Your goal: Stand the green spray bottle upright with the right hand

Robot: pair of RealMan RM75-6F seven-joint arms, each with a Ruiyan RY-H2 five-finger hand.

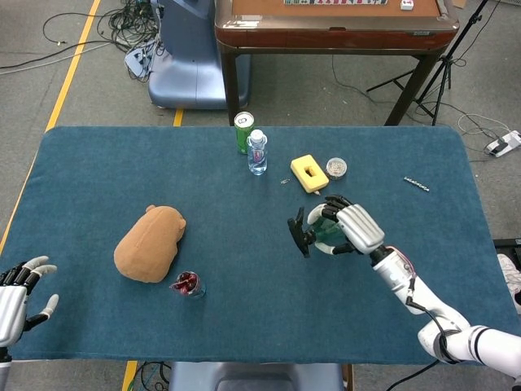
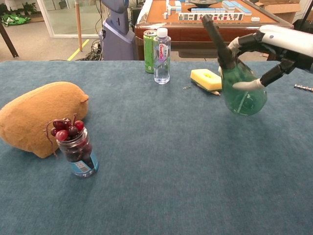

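Head view: at the lower left corner of the frame the left hand (image 1: 18, 295) was seen at the near table edge, its fingers spread and nothing held in them. Further in, at lower left of centre, a jar of cherries (image 1: 188, 284) stood just beside a tan plush toy (image 1: 150, 243) on the blue table (image 1: 98, 171). Right of centre, the green spray bottle (image 1: 324, 231) was gripped by the right hand (image 1: 356, 227), with fingers wrapped around its body; in the chest view the bottle (image 2: 241, 92) was shown at upper right with its base low near the cloth and its black nozzle raised and tilted toward the left, whether the base touched the table could not be told. Beyond it lay a yellow sponge (image 1: 309, 173) and a small round tin (image 1: 336, 168). Farthest, near the top centre, a clear water bottle (image 1: 257, 152) and a green can (image 1: 243, 132) stood side by side.
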